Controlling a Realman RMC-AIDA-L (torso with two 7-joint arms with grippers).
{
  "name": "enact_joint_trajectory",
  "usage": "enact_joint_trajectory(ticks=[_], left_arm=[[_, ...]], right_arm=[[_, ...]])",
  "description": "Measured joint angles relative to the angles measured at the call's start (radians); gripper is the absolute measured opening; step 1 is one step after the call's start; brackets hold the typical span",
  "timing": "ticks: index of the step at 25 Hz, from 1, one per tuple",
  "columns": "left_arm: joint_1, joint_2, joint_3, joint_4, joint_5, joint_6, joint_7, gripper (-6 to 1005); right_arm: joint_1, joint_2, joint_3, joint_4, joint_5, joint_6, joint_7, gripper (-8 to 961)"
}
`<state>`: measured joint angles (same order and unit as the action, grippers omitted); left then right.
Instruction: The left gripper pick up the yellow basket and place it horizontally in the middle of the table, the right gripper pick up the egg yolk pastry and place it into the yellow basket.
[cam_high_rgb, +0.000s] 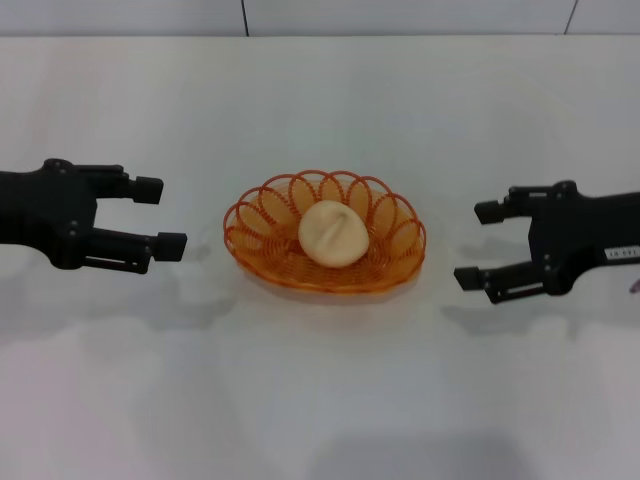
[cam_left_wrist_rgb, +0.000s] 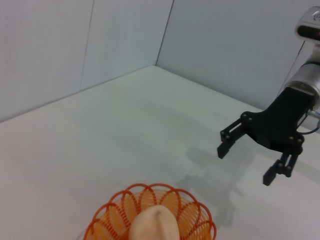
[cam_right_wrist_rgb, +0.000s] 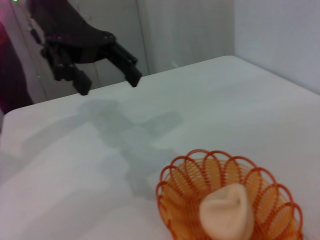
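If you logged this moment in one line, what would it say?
pastry: in basket | basket: mid-table | left tool: open, beside basket | right tool: open, beside basket

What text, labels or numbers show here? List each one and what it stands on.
One label only: a small white strip with dark print on the right tool's arm, at the right edge of the head view; too small to read.
Orange basket: no text.
Egg yolk pastry: no text.
Left tool: no text.
Table: no text.
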<state>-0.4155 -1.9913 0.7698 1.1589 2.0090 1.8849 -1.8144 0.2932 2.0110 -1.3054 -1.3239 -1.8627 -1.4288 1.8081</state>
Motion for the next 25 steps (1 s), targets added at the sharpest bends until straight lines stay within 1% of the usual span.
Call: enact_joint_trajectory(ticks=[9,25], left_arm=[[-0.002,-0.002,0.005,-0.002,0.022,0.005,0.005,860],[-0.014,-0.006,0.013,-0.022,0.027,0.013,0.024,860]], right_arm=[[0.004,0.000,0.010,0.047,0.031,-0.018,-0.049,859],[0.007,0.000,0.008,0.041,0.033,-0.033,-0.048,859]])
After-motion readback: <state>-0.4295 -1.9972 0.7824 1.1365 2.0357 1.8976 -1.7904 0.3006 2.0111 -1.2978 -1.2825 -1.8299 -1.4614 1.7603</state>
